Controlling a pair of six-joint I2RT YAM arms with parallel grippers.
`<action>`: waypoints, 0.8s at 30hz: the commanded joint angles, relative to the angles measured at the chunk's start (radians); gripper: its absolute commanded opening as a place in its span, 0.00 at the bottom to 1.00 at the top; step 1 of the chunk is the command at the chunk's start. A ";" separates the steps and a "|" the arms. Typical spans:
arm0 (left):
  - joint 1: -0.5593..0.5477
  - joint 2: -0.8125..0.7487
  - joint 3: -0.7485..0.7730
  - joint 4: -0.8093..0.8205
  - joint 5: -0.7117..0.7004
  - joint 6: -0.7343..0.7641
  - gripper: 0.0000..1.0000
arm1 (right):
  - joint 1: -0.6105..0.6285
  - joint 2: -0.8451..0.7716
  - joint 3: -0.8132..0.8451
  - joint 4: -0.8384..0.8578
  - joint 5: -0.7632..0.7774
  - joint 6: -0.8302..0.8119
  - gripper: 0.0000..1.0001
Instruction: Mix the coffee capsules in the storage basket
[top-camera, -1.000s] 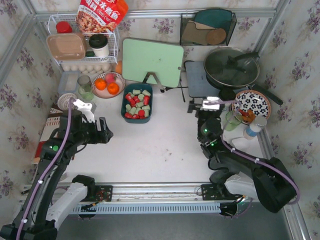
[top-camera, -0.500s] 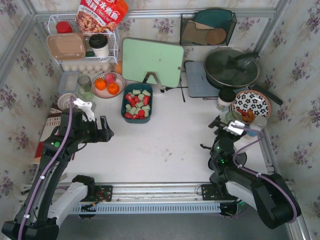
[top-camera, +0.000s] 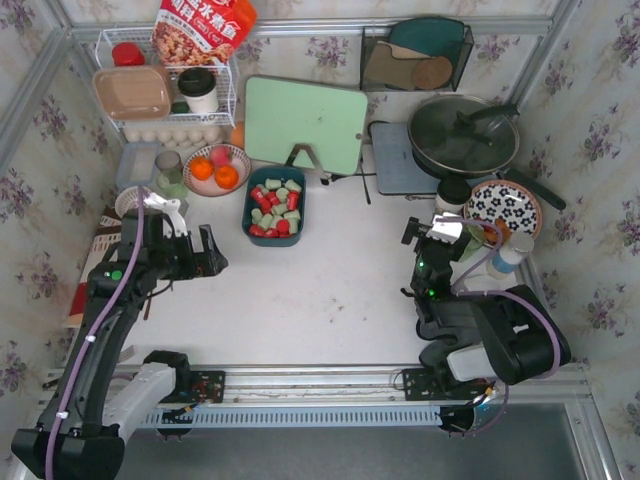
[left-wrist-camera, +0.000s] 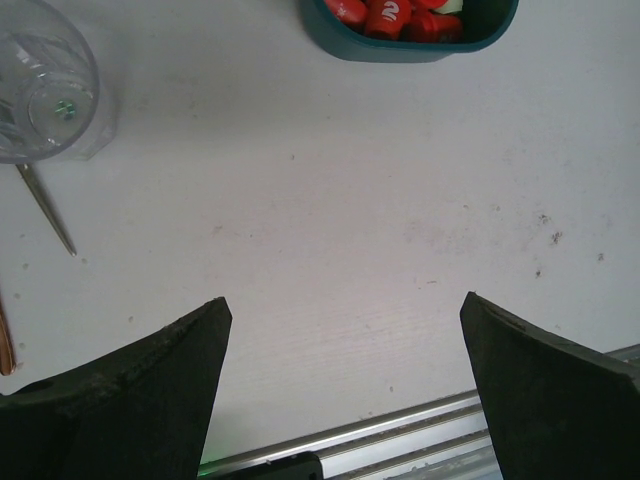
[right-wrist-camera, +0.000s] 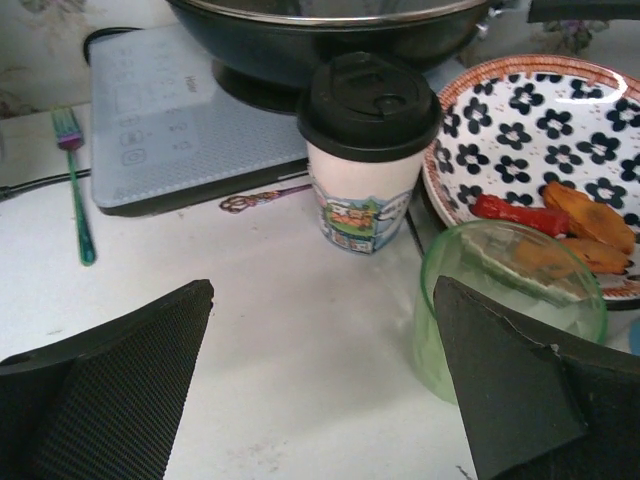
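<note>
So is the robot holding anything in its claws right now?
No, nothing is held. The left gripper and the right gripper both stand open and empty.

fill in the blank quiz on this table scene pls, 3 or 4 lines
1. The capsules in the teal basket are red and pale ____.
2. The left gripper and the right gripper both have their jaws ____, with nothing between them.
3. In the right wrist view, the paper cup has a ____ lid.
4. The bowl just left of the basket holds two ____.

Missing words: green; open; black; oranges
</note>
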 joint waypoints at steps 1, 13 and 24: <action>0.021 0.018 0.012 0.010 0.037 -0.022 0.99 | -0.014 0.014 -0.013 0.046 0.120 0.011 1.00; 0.078 0.055 0.016 0.016 0.106 -0.043 0.99 | -0.020 0.162 -0.099 0.442 0.033 -0.135 1.00; 0.087 0.052 0.013 0.021 0.116 -0.049 0.99 | -0.059 0.131 -0.061 0.298 -0.136 -0.130 1.00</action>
